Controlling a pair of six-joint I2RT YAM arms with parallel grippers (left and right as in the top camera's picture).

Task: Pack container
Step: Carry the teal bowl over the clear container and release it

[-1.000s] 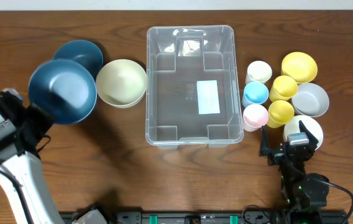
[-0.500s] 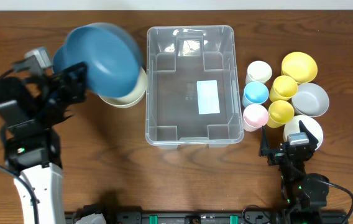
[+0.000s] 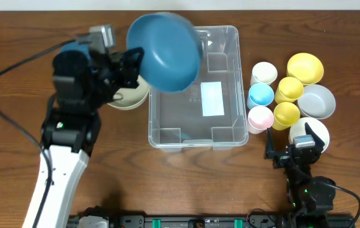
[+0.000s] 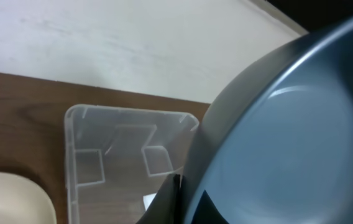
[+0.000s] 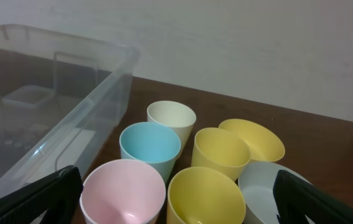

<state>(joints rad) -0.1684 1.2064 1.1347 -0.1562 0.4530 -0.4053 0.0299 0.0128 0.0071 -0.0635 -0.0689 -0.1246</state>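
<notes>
Blue bowl (image 3: 165,52): tilted, held above the container's far-left part.
Left gripper (image 3: 131,67): clamped on the blue bowl.
Container (image 3: 196,145): clear plastic, mid-table, white label on its floor.
Right gripper (image 3: 296,149): jaws spread wide, holding nothing, just beside the cups (image 5: 150,147).

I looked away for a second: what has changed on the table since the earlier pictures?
The left gripper, shut on the blue bowl, swung it from the far left rightward until it hangs tilted over the left part of the container. Nothing was let go. The container, cream bowl, cups and open right gripper stayed put.
</notes>
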